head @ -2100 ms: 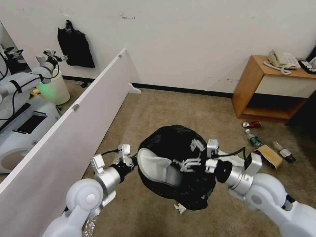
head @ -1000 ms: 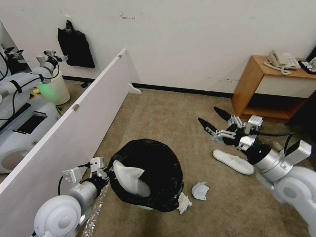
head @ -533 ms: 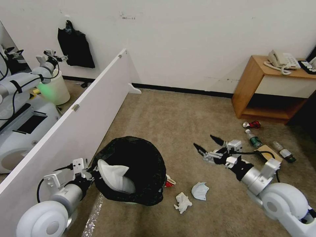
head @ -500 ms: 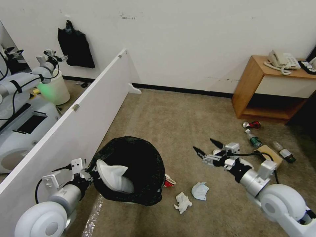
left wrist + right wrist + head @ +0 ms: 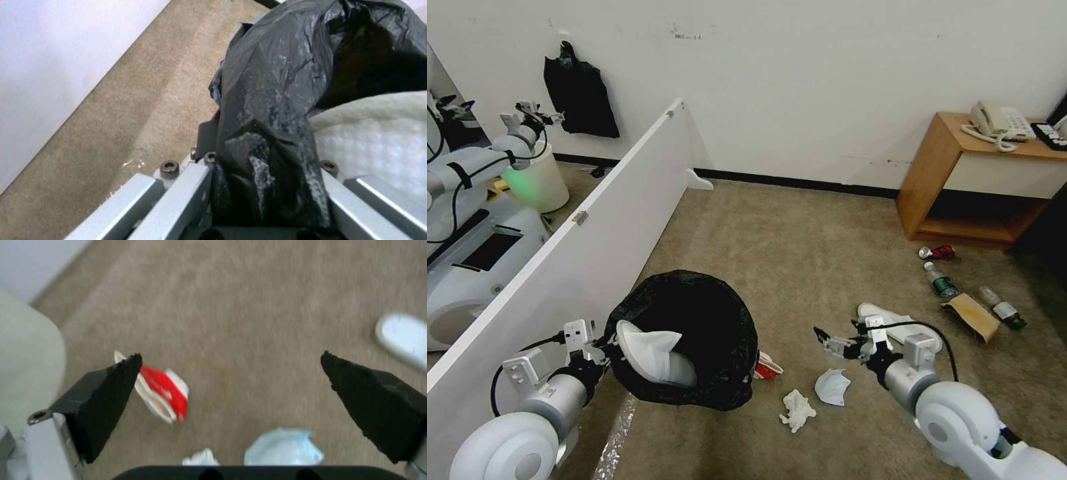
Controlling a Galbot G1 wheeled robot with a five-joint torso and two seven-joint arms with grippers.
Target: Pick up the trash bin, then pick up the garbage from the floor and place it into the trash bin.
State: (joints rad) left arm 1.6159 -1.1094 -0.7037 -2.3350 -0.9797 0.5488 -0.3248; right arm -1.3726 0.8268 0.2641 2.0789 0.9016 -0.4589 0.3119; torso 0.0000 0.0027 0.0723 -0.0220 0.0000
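- The beige carpeted floor (image 5: 800, 240) runs wide and open up to the white wall, bare through the middle.
- A long white partition board (image 5: 560, 267) fences the left side, and the bin sits close against it.
- A wooden side table (image 5: 954, 180) stands at the far right wall, well apart from both arms.
- The small round trash bin with its crinkly glossy black liner (image 5: 694, 333) hangs off the floor at lower left, a white slipper (image 5: 650, 353) lying inside it against the near rim.
- The left gripper (image 5: 602, 348) is clamped on the bin's rim; in the left wrist view the black liner (image 5: 267, 133) is bunched between its metal fingers (image 5: 182, 190).
- The right gripper (image 5: 832, 341) hovers low over the carpet right of the bin, fingers spread wide, holding nothing; the right wrist view shows its black fingertips (image 5: 111, 386) well apart.
- A second white slipper (image 5: 887, 313) lies just behind the right gripper.
- A brown paper bag (image 5: 970, 317) and green-labelled plastic bottles (image 5: 940, 280) lie near the table, a red can (image 5: 937, 252) beyond them.
- A crushed red-white paper carton (image 5: 767, 367) is tucked against the bin's right side.
- A pale blue face mask lies just below the right gripper, and a white tissue wad (image 5: 797, 410) lies left of it.
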